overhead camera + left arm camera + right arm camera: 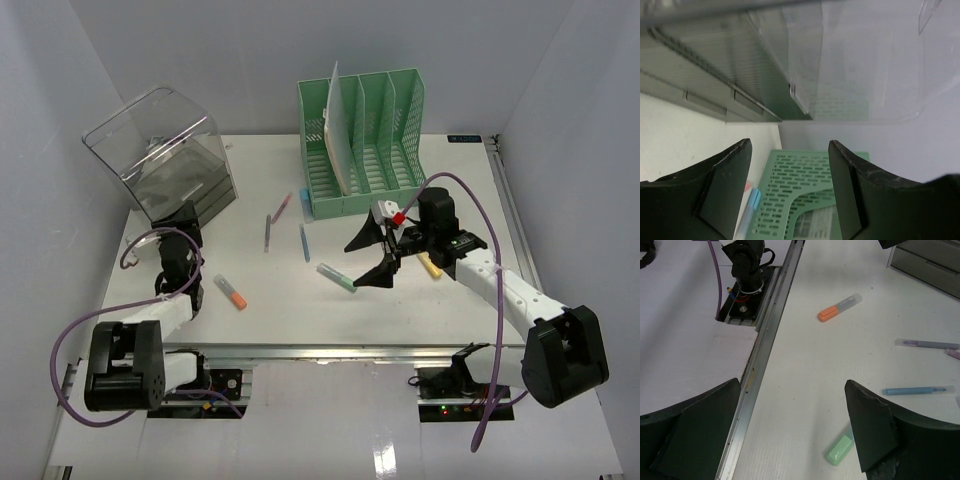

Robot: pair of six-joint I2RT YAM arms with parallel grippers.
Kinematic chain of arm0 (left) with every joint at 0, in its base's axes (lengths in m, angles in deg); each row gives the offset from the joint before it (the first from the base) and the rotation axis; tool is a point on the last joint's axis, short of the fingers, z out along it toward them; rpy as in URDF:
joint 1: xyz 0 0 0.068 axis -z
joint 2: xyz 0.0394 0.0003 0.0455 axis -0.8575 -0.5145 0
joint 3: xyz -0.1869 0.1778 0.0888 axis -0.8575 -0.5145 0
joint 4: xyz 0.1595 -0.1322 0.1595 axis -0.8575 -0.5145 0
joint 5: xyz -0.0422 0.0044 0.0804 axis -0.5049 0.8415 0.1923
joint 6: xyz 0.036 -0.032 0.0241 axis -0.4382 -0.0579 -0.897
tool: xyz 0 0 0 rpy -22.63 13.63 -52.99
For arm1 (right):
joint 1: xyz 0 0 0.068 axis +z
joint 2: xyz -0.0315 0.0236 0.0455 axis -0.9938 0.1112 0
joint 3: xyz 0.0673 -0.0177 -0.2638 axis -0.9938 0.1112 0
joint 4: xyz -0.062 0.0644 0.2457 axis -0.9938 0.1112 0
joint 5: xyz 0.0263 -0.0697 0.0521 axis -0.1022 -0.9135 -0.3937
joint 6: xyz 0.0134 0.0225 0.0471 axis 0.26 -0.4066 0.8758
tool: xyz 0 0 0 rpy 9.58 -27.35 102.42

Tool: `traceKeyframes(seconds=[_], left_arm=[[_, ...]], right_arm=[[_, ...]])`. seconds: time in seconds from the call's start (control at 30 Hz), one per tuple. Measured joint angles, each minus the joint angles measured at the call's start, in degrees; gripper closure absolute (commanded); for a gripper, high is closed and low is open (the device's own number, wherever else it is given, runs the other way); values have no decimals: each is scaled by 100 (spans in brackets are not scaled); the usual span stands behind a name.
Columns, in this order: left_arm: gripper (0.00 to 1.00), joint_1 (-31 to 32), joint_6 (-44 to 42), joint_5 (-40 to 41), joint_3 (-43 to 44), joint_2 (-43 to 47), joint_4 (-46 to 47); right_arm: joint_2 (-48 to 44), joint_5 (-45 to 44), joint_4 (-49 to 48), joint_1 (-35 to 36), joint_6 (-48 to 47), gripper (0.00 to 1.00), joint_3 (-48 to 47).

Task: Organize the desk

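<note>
The white desk [300, 320] holds scattered markers: an orange-capped highlighter [231, 291], a green-capped highlighter [337, 277], a blue pen [304, 242], a purple pen [268, 232] and a pink pen [284, 207]. My right gripper [368, 256] is open and empty, hovering just right of the green-capped highlighter [840, 449], which lies by its right finger [875, 430]. My left gripper [182, 218] is open and empty at the front of the clear plastic box [165, 160]. A yellow marker [431, 266] lies partly under the right arm.
The green file rack [365, 140] stands at the back middle with a sheet of paper in it. The silver rail [765, 340] runs along the desk's front edge. In the left wrist view the clear box [790, 60] fills the top, with the rack [795, 190] beyond.
</note>
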Motion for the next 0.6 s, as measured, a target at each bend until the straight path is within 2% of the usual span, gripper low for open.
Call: traceKeyframes(seconds=[0.23,0.6], left_arm=[[26,-558,57,-313,213,-665,742],[33,-754,262,-617,564,-1281,1087]], right_arm=[[-12,229,-146,-68,38,9,50],[11,366,-158,-214,52,9,73]])
